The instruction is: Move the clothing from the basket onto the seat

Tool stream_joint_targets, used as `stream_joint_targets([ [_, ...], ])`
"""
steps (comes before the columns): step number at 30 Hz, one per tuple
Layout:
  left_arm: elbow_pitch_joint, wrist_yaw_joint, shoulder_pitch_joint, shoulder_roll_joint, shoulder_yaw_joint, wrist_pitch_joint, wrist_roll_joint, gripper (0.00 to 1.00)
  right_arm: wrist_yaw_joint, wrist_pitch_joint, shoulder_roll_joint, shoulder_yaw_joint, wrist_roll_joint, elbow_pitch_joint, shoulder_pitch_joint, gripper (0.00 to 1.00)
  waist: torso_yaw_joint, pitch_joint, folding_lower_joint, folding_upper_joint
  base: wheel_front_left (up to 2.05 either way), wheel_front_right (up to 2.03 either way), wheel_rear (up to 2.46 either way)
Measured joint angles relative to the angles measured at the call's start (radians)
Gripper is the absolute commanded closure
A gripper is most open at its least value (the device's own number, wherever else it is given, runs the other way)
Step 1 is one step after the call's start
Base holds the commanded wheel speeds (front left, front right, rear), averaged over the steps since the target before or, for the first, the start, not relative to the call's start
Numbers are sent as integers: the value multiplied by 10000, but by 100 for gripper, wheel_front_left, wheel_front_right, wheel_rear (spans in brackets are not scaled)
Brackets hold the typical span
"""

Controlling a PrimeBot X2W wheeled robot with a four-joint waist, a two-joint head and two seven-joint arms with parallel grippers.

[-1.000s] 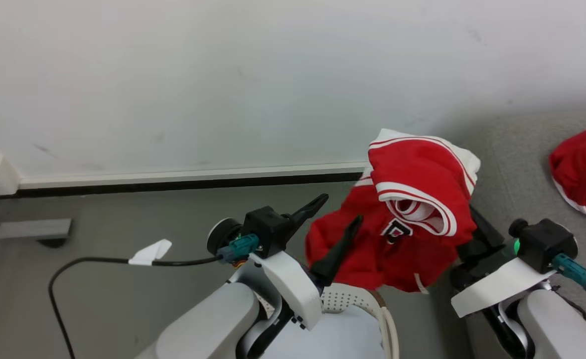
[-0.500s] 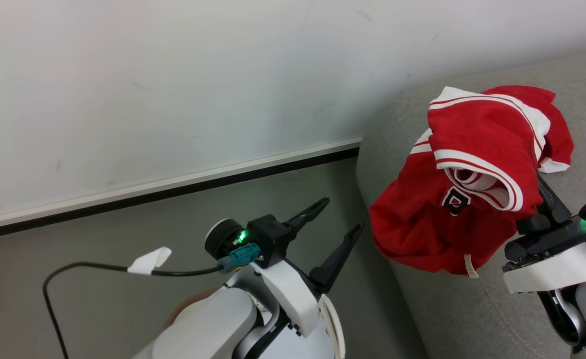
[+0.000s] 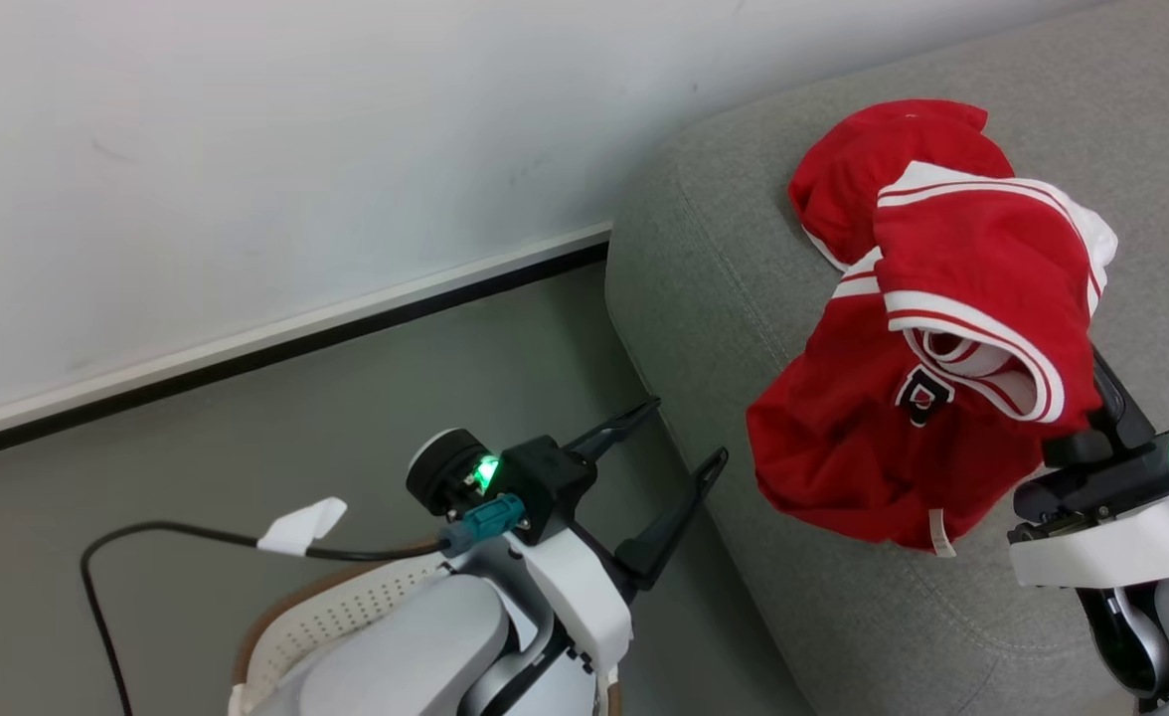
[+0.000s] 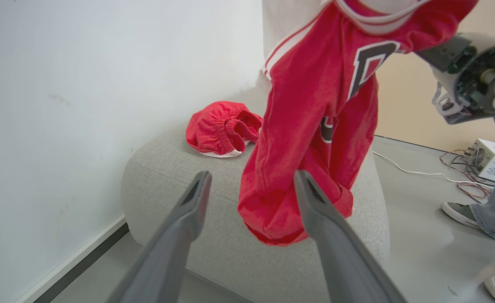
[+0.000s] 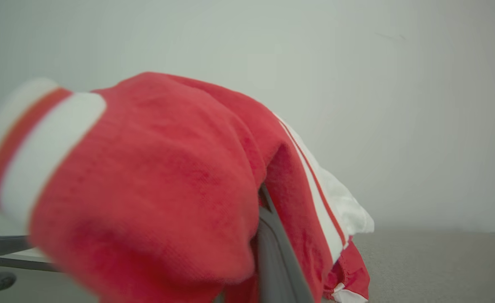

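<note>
A red jersey (image 3: 903, 438) with white-and-black lettering and striped trim hangs from my right gripper (image 3: 1084, 426), which is shut on it; the fabric covers most of its fingers (image 5: 272, 252). The jersey (image 4: 315, 126) dangles just above the grey sofa (image 3: 724, 249), at its near corner. Beyond it, a second red garment (image 3: 873, 169) lies crumpled on the sofa's cushion (image 4: 167, 168). My left gripper (image 3: 685, 430) stands open and holds nothing, over the floor beside the sofa's edge. The basket's perforated wall and tan rim (image 3: 346, 617) peek out under my left forearm.
A white wall with a dark baseboard (image 3: 346, 333) runs behind the grey floor. A black cable with a white tag (image 3: 301, 525) trails at my left. A person's shoe and jeans (image 4: 462, 212) and a small box with wires (image 4: 485, 158) are beyond the sofa.
The head view has swung right, so the sofa takes up more of it. My right gripper has carried the jersey from beside the basket to above the sofa. The left gripper stays open.
</note>
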Motion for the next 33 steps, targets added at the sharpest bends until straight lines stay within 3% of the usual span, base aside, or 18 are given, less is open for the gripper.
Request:
stream_joint_targets([
  [7,-255,-25,-346,54,-117,117,268,0,2,0,-115,-516,224,-305,-683,100,-20,613,0,0,0,0,0],
  [14,-667,-79,-967,313,-219,531,514,0,0,-2,-888,-1774,614,-594,-1849,100,285,1850,1,0,0,0,0],
  [18,-924,-102,-1308,453,-219,717,631,0,2,-4,-1670,-2742,692,-345,-2364,100,545,2683,1,0,0,0,0],
  [26,-1427,-15,-1830,805,-105,997,888,0,2,123,-3526,-3262,1214,1555,-3140,100,1195,4307,2,0,0,0,0],
  [33,-1584,0,-2072,880,-104,1012,982,0,0,1053,-4324,-2729,1703,4042,-4387,100,1891,5369,3,0,0,0,0],
])
